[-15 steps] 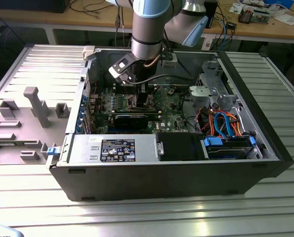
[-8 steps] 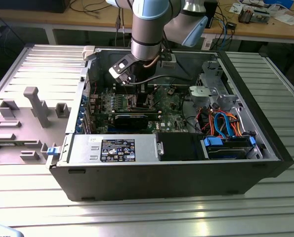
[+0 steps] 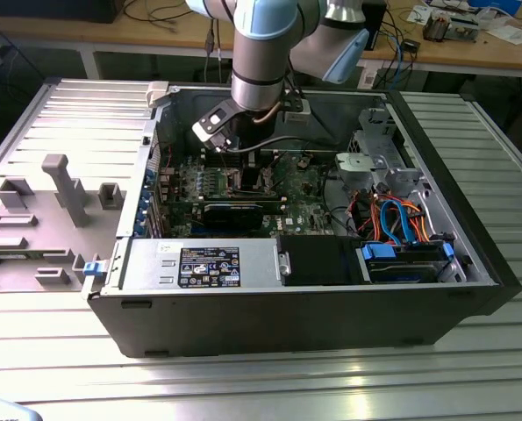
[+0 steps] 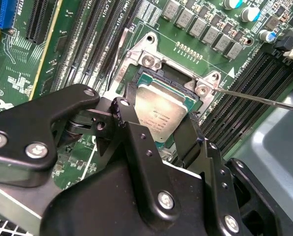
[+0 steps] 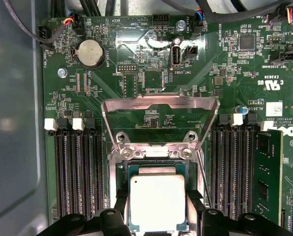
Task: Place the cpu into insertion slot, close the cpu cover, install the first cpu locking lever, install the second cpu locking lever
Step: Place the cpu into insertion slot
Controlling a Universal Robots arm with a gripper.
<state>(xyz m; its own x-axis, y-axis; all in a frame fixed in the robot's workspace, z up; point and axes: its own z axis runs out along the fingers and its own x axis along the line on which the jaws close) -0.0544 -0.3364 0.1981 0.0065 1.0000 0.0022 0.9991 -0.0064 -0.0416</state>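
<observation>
Exterior view: tabletop (image 3: 243,377), open case (image 3: 287,307), arm reaching down inside. First wrist view: motherboard (image 5: 151,78); slot (image 5: 156,167) between the memory banks; cover (image 5: 158,102) tipped up, clear of it. cpu (image 5: 157,201) lies over the slot, looks not yet seated. Pincer (image 4: 158,115) closed on the cpu by two opposite edges. Judgement: keep it level, square its corners to the slot, lower straight. No sideways slide; contacts beneath probably bend easily.

Tool (image 3: 246,171) low over green motherboard (image 3: 309,180)
</observation>
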